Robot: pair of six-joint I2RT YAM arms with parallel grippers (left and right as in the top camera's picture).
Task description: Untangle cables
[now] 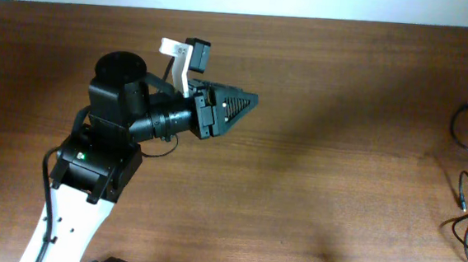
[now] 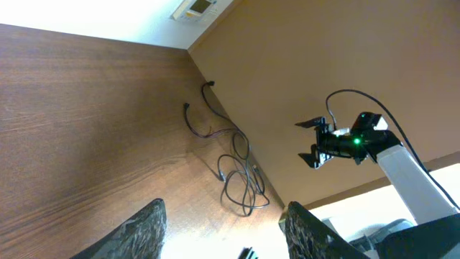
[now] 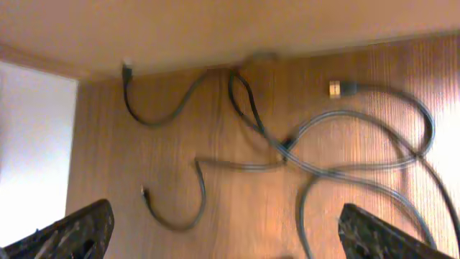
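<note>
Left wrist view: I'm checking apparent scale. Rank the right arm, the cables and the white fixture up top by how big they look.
Largest: right arm.
Next: cables, a close call, so unsure.
Smallest: fixture.

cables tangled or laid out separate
Tangled, at least partly: the cables cross and loop over one another in the right wrist view.
</note>
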